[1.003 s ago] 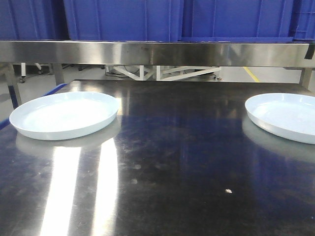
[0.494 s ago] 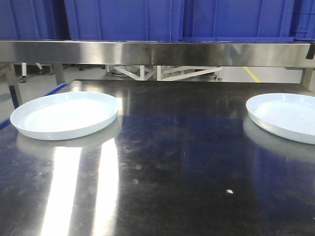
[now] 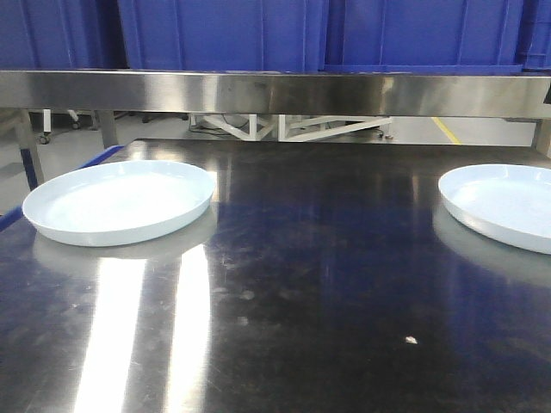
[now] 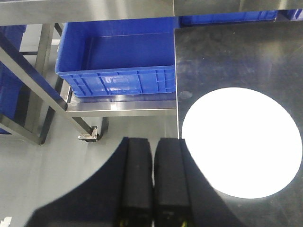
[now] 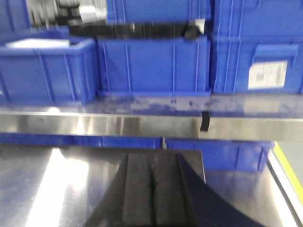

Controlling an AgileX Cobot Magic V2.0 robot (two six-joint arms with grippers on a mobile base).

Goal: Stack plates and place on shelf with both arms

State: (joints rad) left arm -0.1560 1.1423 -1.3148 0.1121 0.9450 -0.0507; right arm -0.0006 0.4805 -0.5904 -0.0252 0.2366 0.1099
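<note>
A dark steel table (image 3: pixel 301 284) spans the front view under a shelf (image 3: pixel 275 93) of blue crates (image 3: pixel 224 34). The left-hand plate (image 3: pixel 119 200) and right-hand plate (image 3: pixel 504 205) lie well apart at opposite frame edges. The left gripper (image 4: pixel 152 142), fingers pressed together and empty, has the left-hand plate just right of it in its wrist view. The right gripper (image 5: pixel 151 156), likewise closed, faces the shelf.

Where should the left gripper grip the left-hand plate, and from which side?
Pinch the left plate by its low upturned rim, probably at its left side, coming from beyond the table edge beside it. It lies flat, so only the rim offers a hold. The left gripper, shut, must open first.
</note>
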